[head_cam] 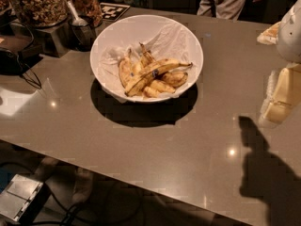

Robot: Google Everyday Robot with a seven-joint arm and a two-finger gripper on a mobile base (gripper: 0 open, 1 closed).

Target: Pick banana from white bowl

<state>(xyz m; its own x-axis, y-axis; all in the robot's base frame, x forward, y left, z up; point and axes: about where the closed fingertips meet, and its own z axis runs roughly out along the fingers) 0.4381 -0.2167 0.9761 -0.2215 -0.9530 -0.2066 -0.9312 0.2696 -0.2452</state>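
Jars (37, 4) of dry food crowd the far left corner of the worktop (141, 145). A metal cup (82, 29) with a scoop stands beside them, out of your working space. A black-and-white square tag (113, 11) lies at the far edge; it carries a pattern, no words you could read. The bowl (101, 41) sits left of the middle, toward the far edge, lined with crumpled paper (169, 39), probably to cushion the fruit. Your banana (175, 79), short, plump and brown-blotched, lies low in the bowl's right half. It is tucked partly under a longer banana (150, 75) whose small blue sticker (153, 73) is illegible. That overlap will likely make you come in from the right. The gripper (277, 102) hangs at the right edge, well apart from the bowl, with nothing showing in it; it stands fully open.
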